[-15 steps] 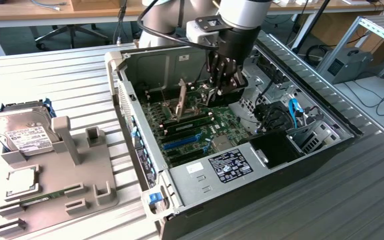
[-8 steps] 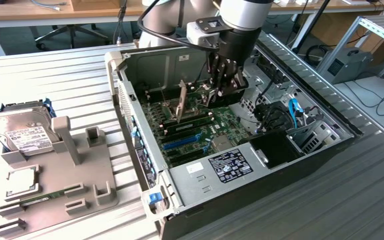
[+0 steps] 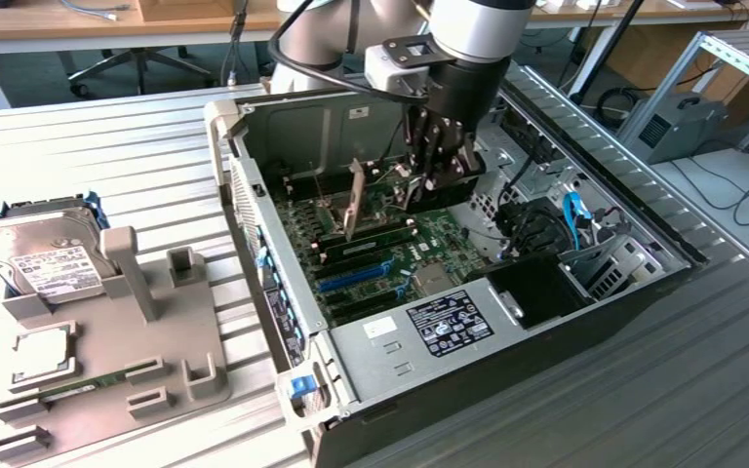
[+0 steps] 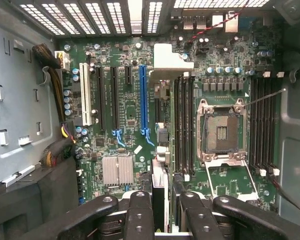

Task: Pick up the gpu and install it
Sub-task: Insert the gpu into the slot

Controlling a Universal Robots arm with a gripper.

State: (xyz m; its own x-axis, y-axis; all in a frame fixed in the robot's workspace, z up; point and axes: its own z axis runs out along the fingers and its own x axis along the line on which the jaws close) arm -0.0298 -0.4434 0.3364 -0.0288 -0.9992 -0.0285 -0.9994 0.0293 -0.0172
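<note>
The gripper, at upper centre of the exterior frame inside the computer case, clamps the gpu edge-on between half-closed fingers; installation underway, needing alignment over the blue slot

The gpu is seen edge-on between the gripper fingers; its faces are hidden. The robot arm is cut off at the exterior view's top edge. Hard drive label text is illegible.
</note>
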